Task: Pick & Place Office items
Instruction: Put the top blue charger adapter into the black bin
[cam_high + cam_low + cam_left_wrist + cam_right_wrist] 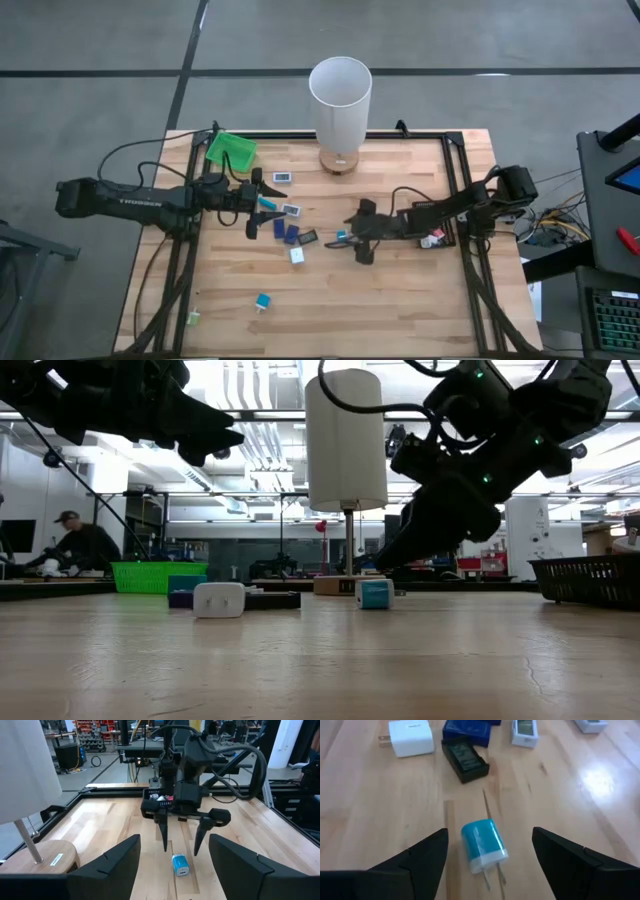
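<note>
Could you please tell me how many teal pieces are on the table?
3. One teal charger lies inside the open right pincer. A second teal piece sits alone, low-left in the high view. A teal bit shows by the left pincer. More may be hidden.

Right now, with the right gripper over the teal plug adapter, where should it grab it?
Grip the teal plug adapter across its rounded teal body, from above. It lies flat, its prongs pointing lengthwise, so avoid the pronged white end. The right gripper already straddles it, open.
</note>
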### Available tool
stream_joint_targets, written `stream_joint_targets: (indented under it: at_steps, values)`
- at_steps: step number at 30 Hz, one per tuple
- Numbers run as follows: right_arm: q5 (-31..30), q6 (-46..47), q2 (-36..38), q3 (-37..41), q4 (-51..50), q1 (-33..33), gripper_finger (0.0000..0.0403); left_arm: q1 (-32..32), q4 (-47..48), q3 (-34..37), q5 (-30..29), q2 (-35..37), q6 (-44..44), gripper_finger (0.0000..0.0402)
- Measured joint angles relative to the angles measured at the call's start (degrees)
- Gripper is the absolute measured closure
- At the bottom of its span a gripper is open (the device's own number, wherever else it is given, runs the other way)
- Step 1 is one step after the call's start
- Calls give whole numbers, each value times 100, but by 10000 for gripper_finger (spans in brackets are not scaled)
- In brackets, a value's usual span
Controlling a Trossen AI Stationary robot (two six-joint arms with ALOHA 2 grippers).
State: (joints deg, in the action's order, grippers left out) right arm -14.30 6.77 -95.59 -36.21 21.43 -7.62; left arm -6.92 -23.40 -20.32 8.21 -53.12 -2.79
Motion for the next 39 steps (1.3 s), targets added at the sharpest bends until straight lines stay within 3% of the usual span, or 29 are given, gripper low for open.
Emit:
stream_joint_targets:
  at_steps: [18,26,39]
  values:
    - [417,-312,-10,-2,62,172,102,0,7,0,0,0,0,158]
    - [437,-424,-556,0,629,201,98,-2,53,0,2,0,0,158]
    - [610,-348,-941,-100,655,398,121,-2,116,0,0,-4,0,158]
